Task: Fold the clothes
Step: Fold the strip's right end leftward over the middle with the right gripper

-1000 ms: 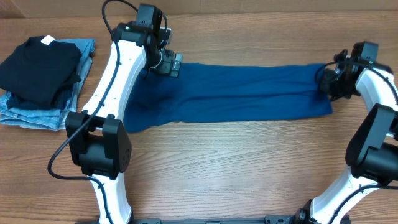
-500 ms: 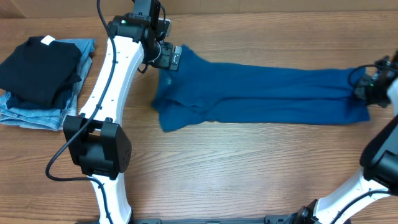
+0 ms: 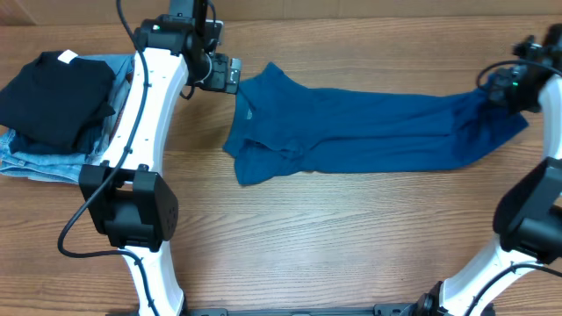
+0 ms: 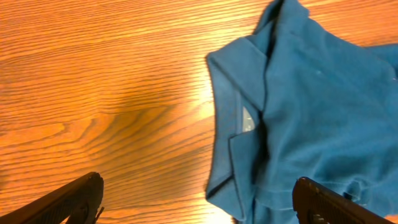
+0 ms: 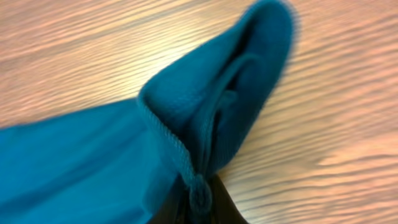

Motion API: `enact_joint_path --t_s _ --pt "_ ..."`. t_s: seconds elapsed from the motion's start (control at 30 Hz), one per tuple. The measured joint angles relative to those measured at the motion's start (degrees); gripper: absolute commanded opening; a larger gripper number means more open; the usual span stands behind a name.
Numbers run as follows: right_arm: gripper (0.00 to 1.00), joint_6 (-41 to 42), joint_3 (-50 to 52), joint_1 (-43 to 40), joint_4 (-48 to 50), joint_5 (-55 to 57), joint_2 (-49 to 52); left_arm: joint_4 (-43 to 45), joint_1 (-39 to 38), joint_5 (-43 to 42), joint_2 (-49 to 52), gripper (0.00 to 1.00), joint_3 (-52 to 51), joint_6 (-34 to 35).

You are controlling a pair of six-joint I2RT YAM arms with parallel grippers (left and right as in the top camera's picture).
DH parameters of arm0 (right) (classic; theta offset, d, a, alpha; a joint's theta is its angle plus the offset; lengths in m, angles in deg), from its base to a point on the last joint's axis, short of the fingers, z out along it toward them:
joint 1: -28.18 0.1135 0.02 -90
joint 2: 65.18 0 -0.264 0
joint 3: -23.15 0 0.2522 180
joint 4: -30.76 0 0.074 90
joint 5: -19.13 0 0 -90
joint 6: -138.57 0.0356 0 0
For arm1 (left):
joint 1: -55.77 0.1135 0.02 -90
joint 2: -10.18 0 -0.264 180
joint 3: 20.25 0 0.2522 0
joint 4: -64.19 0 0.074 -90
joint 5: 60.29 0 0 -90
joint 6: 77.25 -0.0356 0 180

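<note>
Teal-blue soft collared shirt (image 3: 369, 127): lies along far edge of wooden surface (image 3: 307, 237). Right end pinched in closed right claw (image 3: 507, 88); collar beside wide-open, empty left claw (image 3: 226, 74).

Shirt (image 3: 351, 132): was plain teal-blue throughout, with no pattern. Its collar (image 4: 239, 68) was the same teal-blue, with a small pale grey label (image 4: 248, 118) inside the neck.

Folded garment (image 3: 53, 96): was solid black and bore a white tag (image 3: 66, 58).

Jeans (image 3: 35, 165): were light-blue denim with a faded wash.

Table (image 3: 351, 246): was mid-brown wood with a running grain pattern. It appeared orange-toned in the left wrist view.

Left arm (image 3: 149, 105) and right arm (image 3: 551, 114): had white shells and black joints.
</note>
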Motion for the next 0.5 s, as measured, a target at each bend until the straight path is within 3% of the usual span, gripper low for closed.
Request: enact_joint_path --t_s 0.5 --pt "0.04 -0.2 0.0 22.6 -7.7 0.0 0.0 0.1 1.8 0.2 0.0 1.0 0.0 0.0"
